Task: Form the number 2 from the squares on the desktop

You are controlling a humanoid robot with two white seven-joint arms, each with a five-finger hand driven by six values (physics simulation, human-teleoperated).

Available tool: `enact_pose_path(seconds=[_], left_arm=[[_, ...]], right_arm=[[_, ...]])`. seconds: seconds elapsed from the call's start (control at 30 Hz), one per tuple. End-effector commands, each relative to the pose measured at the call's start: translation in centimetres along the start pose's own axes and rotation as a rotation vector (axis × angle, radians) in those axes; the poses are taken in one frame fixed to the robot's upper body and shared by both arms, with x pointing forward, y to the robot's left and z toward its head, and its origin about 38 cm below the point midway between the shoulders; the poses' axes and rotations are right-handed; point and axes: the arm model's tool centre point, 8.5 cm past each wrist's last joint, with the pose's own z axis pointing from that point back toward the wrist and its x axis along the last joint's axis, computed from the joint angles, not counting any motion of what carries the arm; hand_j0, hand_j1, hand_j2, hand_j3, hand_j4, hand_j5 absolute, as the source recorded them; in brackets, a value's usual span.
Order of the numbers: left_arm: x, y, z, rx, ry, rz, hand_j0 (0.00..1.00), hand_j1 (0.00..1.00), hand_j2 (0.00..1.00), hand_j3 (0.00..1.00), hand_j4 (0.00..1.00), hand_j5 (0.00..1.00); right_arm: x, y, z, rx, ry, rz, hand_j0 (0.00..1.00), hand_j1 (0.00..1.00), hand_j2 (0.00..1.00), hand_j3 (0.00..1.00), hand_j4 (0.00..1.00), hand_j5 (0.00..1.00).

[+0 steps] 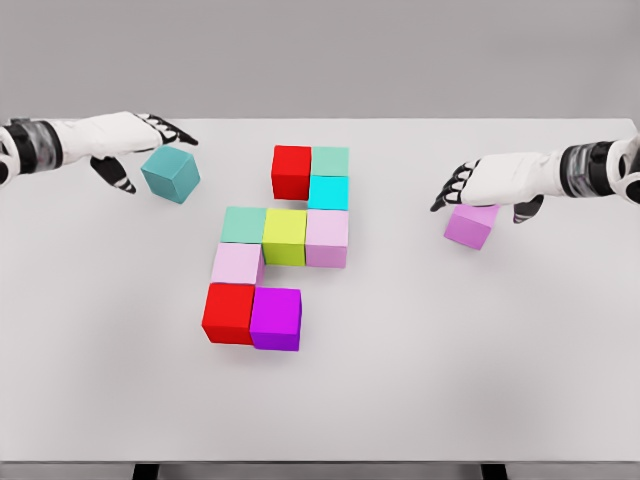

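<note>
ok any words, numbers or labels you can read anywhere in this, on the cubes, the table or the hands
None: no printed text, label, brand or sign shows anywhere.
The cubes have plain coloured faces.
The table is bare white.
The left hand and right hand carry no markings.

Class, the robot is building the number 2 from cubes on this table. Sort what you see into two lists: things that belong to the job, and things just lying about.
Belongs to the job:
- partly built figure of nine cubes
- teal cube at the left robot hand
- pink-violet cube under the right robot hand

Just lying about:
- nothing visible; only the white table remains
</note>
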Motion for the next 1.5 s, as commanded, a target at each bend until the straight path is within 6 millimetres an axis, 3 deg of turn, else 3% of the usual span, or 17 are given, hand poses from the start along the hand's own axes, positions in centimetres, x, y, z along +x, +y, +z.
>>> enact_pose_path(seconds=[0.0,0.47,0.7,1.17,1.23,1.47], left_arm=[[0.0,-0.3,-0.3,-0.025,0.004,0.004,1.00,1.00,1.00,1.00,1.00,1.00],[-0.9,1.0,-1.6,-0.046,0.052,0.008,1.00,1.00,1.00,1.00,1.00,1.00],[-0.6,1.3,-2.3,-0.044,0.049,0.009,1.00,1.00,1.00,1.00,1.00,1.00],[-0.5,1.1,-3.4,-0.057,0.061,0.013,1.00,1.00,1.00,1.00,1.00,1.00],[-0.5,1.0,-3.4,-0.058,0.062,0.015,1.00,1.00,1.00,1.00,1.00,1.00],[-0.8,0.5,-3.2,-0.066,0.075,0.024,1.00,1.00,1.00,1.00,1.00,1.00]], right_arm=[[0.0,0.0,0.0,0.000,0.003,0.001,0.99,0.99,0.99,0.99,0.99,0.99],[-0.5,0.4,-0.7,0.016,0.018,-0.008,0.97,0.97,0.97,0.97,0.97,0.97],[-0.2,0.3,-0.9,0.018,0.012,0.002,0.83,0.83,0.83,0.83,0.83,0.83],[0.0,0.9,-1.1,0.045,0.016,0.016,0.70,0.70,0.70,0.70,0.70,0.70],[0.0,0.8,-1.1,0.044,0.009,0.006,0.56,0.56,0.56,0.56,0.56,0.56],[0.1,0.4,-0.7,0.029,0.007,0.014,0.56,0.56,0.56,0.56,0.56,0.56]])
